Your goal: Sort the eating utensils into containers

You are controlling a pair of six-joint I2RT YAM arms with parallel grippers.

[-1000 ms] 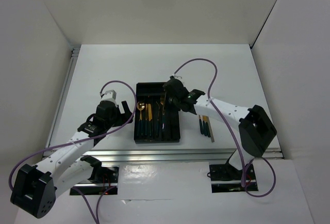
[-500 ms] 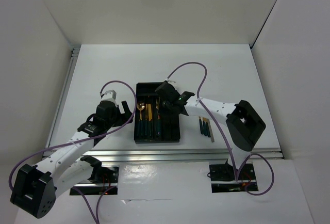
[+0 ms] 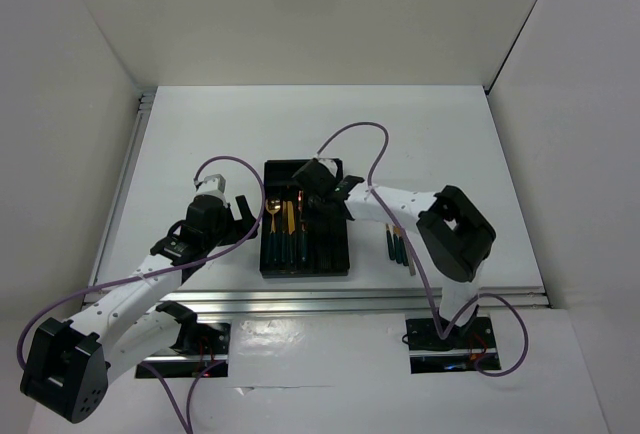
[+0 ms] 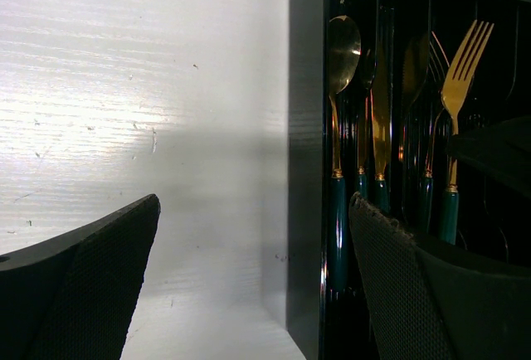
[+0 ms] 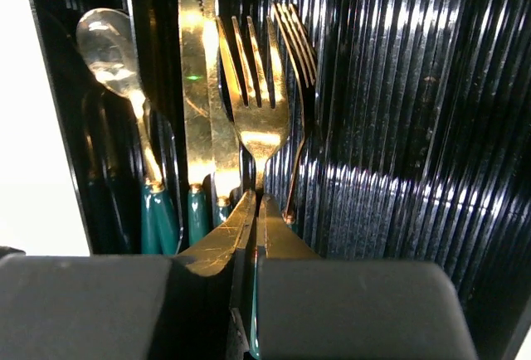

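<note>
**Right gripper (image 5: 253,204) clamped on a fork (image 5: 259,107) over the tray (image 5: 398,86); left gripper (image 4: 255,211) wide and empty**

The right gripper's two fingers are pressed together on the neck of a gold-headed fork, just where the head meets the dark green handle. The tines point away from the wrist, along the tray's length. Whether the fork touches the tray floor cannot be told.

Just right of the held fork lies a second fork (image 5: 297,41), thinner-looking and partly in shadow. To the left, two gold knives (image 5: 195,86) lie side by side, blades overlapping. Beyond them a spoon (image 5: 106,41) lies in the outermost channel by the tray's left wall. All have green handles toward the near end.

The tray is black plastic, shallow and rectangular, its floor finely ribbed lengthwise and glossy under the light. The right part of the floor is bare ribbing with open room.

The left gripper hovers just beside the tray's left edge with its fingers (image 4: 91,285) spread as wide as they go, holding nothing. Its pads have a dark woven texture. Between them show white table (image 3: 200,124) and the tray's upright left wall.

To the right of the tray, well apart from it, a few dark-handled pieces (image 3: 393,242) and a thin silver piece (image 3: 411,260) lie parallel on the table. The table's far half is open white surface, boxed in by white walls at the sides and back.
</note>
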